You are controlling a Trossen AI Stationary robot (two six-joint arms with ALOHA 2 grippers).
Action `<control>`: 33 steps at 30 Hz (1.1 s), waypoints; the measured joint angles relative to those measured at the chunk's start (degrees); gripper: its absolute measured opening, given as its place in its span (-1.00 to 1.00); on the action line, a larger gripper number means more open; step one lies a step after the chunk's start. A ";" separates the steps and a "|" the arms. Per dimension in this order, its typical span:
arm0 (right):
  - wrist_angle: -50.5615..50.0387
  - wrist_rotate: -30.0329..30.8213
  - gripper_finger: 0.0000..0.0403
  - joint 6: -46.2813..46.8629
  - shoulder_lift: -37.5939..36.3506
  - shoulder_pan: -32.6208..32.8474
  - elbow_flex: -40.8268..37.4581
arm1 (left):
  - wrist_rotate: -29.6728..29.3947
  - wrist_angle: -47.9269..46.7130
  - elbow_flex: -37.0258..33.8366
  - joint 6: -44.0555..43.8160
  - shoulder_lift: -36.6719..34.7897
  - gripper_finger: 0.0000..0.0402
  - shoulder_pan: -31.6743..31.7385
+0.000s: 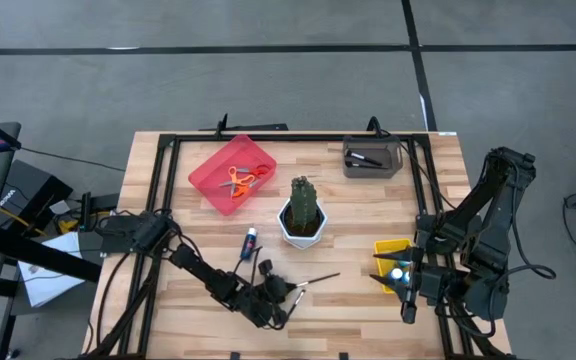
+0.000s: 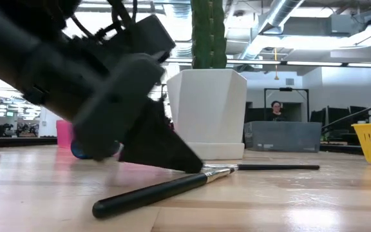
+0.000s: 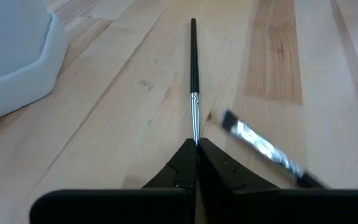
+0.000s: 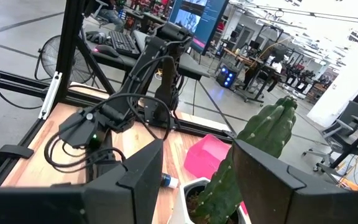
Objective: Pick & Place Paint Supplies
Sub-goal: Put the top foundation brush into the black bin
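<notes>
My left gripper is low over the table's near middle, shut on a thin dark-handled paintbrush that lies on the wood. A second brush lies on the table beside the fingers. A blue paint bottle lies on the table near the cactus. Orange-handled scissors rest in the red tray. My right gripper is open over the yellow bin, which holds a bottle. My left gripper pinches the paintbrush at the bristle end of its silver ferrule, between the two fingertips. The fingers slant down from the table's left and lie along the brush. The handle runs away from the fingers and lies on the table.
The white cactus pot stands just beyond the left gripper. A grey bin with dark items sits at the far right. The table frame's black rails run along the sides. Bare wood lies between the brushes and the yellow bin.
</notes>
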 joint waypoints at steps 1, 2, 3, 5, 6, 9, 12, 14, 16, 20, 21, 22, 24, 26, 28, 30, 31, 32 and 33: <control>-0.02 0.00 -0.08 0.00 0.01 -0.01 0.00 | -0.38 -0.55 -0.07 1.01 -0.70 -1.00 -0.26; 0.00 0.02 -0.08 0.00 -0.01 -0.04 0.00 | -0.86 -0.67 -0.14 1.84 -1.24 -1.00 -0.61; 0.00 0.02 -0.08 0.00 -0.01 -0.04 0.00 | -1.58 -0.72 -0.15 2.59 -1.83 -1.00 -0.91; 0.00 0.02 -0.08 0.00 0.01 -0.10 0.00 | -3.67 -0.74 -0.13 3.60 -3.50 -1.00 -1.67; 0.00 0.02 -0.08 0.00 0.00 -0.10 0.00 | -4.87 -0.59 -0.05 4.08 -4.23 -1.00 -2.00; 0.00 0.02 -0.08 0.00 -0.01 -0.09 0.00 | -7.82 -1.61 -0.04 4.51 -5.36 -1.00 -3.07; 0.00 0.02 -0.08 0.00 -0.01 -0.09 0.00 | -10.44 -1.21 -0.04 5.77 -6.02 -1.00 -4.12; 0.00 0.02 -0.08 0.00 -0.01 -0.09 0.00 | -11.25 -0.87 0.01 5.94 -6.22 -1.00 -4.56; 0.00 0.02 -0.08 0.00 0.00 -0.09 0.00 | -11.90 -1.06 0.03 5.99 -6.22 -1.00 -4.81; 0.00 0.03 -0.08 0.00 -0.01 -0.09 0.00 | -12.07 -0.81 0.03 6.23 -6.22 -1.00 -4.94; -0.02 0.04 -0.08 0.00 -0.01 -0.09 0.00 | -12.04 -0.46 0.03 6.93 -6.22 -1.00 -5.05; -0.02 0.04 -0.08 -0.02 0.01 -0.09 0.00 | -12.05 0.19 0.03 7.66 -6.22 -1.00 -5.12; -0.11 0.04 -0.08 -0.17 0.01 -0.20 0.00 | -12.11 1.83 0.05 9.52 -6.22 -1.00 -5.38; -0.46 0.04 -0.08 -0.15 0.01 -0.63 0.00 | -12.05 3.90 0.05 11.76 -6.32 -1.00 -5.76; -0.87 0.04 -0.08 -0.15 0.00 -1.17 0.00 | -11.99 5.36 0.05 13.99 -7.17 -1.00 -6.03; -1.11 0.02 -0.08 -0.11 0.01 -1.81 0.00 | -11.77 5.62 0.07 15.81 -8.80 -1.00 -6.17; -1.23 0.00 -0.08 -0.09 0.01 -2.15 0.00 | -11.61 5.56 0.07 16.77 -9.82 -1.00 -6.38; -1.29 -0.02 -0.08 -0.03 0.00 -2.46 0.00 | -10.96 5.61 0.09 17.97 -10.76 -1.00 -6.65; -1.29 -0.09 -0.08 0.07 0.00 -2.69 0.00 | -9.87 5.38 0.11 19.57 -11.91 -1.00 -6.80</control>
